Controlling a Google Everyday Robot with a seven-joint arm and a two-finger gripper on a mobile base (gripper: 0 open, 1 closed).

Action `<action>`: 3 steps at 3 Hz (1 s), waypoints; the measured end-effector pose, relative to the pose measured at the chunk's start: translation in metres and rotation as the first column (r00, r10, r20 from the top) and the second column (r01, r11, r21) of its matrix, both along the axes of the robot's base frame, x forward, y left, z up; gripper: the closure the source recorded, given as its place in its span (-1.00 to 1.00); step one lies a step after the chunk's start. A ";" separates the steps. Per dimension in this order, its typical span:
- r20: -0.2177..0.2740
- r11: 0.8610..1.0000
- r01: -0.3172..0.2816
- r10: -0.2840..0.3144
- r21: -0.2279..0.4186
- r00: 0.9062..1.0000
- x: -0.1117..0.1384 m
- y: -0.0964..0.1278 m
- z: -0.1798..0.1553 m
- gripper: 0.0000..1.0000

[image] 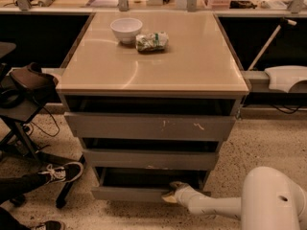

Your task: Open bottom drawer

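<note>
Tool (172, 192) at front of bottom drawer (125, 194)

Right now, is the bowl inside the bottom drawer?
No, the bowl sits on the cabinet top, while the end effector is at the bottom drawer.

speckled terrazzo floor (268, 143) under warm, dim light. a tan-topped grey cabinet (158, 71) stands mid-room. behind it a long cluttered counter (72, 5) runs above dark recesses. a black stand (19, 116) is at left. the gripper (169, 195) is low at the cabinet's foot.
</note>
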State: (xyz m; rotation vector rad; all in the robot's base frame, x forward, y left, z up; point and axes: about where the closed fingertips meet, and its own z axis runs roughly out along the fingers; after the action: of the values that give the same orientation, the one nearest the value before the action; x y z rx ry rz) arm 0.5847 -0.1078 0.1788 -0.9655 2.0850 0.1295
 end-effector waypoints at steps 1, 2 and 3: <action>0.002 1.000 0.021 -0.021 0.019 1.000 -0.027 -0.006 -0.003 1.00; 0.002 1.000 0.021 -0.021 0.019 1.000 -0.028 -0.005 0.003 1.00; 0.002 0.999 0.035 -0.035 0.029 0.999 -0.043 -0.007 0.003 1.00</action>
State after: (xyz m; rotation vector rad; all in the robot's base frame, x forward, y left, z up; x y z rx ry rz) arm 0.5418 -0.1150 0.1818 -0.9113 2.0908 0.1403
